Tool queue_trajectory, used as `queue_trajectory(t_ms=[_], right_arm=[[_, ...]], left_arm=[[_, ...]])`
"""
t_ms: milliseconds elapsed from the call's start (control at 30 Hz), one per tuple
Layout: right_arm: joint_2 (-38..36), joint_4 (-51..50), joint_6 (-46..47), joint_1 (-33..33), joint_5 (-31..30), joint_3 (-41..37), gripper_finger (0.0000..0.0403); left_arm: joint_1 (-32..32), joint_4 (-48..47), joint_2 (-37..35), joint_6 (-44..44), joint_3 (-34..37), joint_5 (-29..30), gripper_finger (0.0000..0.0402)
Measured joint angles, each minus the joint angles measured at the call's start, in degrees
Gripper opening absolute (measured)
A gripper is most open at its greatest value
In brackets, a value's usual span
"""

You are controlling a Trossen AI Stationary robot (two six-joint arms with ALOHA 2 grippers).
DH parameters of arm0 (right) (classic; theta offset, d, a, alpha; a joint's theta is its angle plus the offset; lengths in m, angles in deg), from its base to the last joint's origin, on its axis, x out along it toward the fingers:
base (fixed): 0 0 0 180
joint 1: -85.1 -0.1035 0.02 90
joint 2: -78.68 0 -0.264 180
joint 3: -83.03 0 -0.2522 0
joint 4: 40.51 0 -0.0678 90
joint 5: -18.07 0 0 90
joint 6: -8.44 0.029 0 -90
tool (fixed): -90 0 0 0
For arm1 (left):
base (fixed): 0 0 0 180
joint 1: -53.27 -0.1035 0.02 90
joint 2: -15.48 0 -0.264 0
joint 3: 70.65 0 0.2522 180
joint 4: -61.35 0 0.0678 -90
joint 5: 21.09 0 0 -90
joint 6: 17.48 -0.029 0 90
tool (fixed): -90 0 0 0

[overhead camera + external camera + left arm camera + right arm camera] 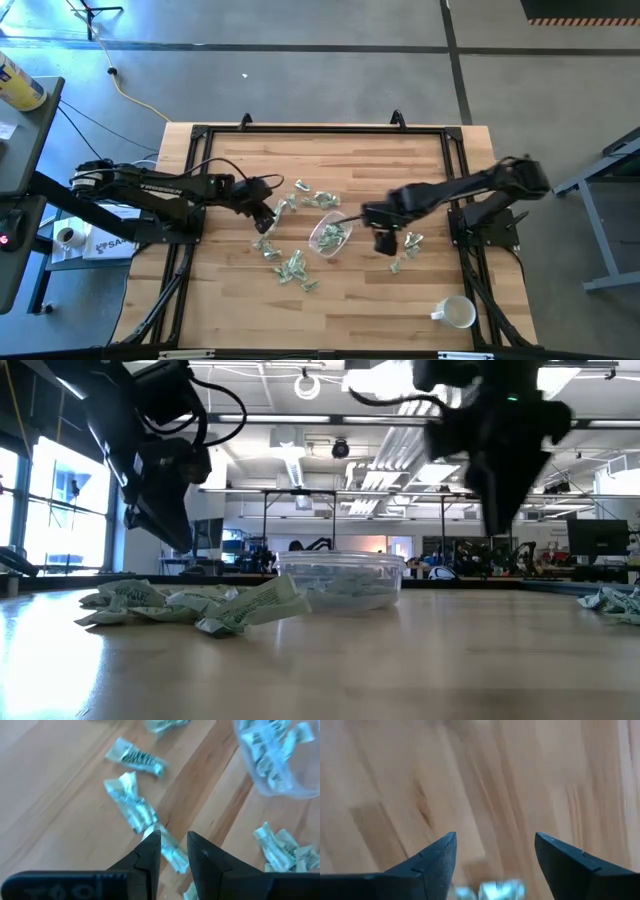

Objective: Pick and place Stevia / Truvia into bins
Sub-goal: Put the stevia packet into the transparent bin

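Packet [487,890] under the right claw [495,860] cut off by the edge, blurred tabletop [485,780] beyond.

The clear container [329,237] is positioned near the centre of the tabletop [230,310], and packets are held inside it. Loose packets [292,266] are scattered to its left and in front of it. A smaller group of packets [411,243] is located to its right. A mug [458,313] is placed well apart, near the front right corner of the tabletop.
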Motion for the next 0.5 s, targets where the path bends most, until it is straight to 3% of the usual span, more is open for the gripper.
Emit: queue_trajectory(t_ms=[233,500], right_arm=[[-11.6,0.3,30.0,-0.1,3.4,-13.3,0.0257],[-10.0,1.0,37.4,-0.1,3.5,-15.6,0.0251]], left_arm=[[0.0,4.0,0.0,-0.4,0.0,0.0,0.0129],[0.0,6.4,0.0,-0.2,-0.1,0.0,0.0129]])
